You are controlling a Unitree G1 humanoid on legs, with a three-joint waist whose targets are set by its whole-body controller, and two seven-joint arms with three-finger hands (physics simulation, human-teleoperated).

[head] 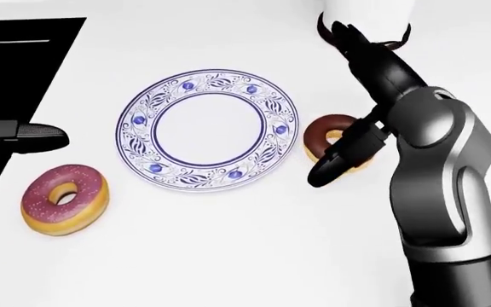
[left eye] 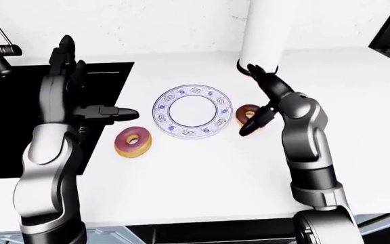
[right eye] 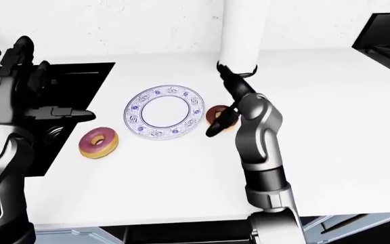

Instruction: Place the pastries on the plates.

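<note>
While the plate [head: 210, 131] lies bare on the white worktop [head: 228, 256] | right hand [head: 348, 144], fingers apart, touches the chocolate doughnut [head: 324, 135] just right of it | left hand [left eye: 80, 104], open, nearer the pink doughnut [head: 65, 198].

Left hand [left eye: 80, 96] raised with fingers spread; right hand [head: 356, 96] reaches forward, fingers open
</note>
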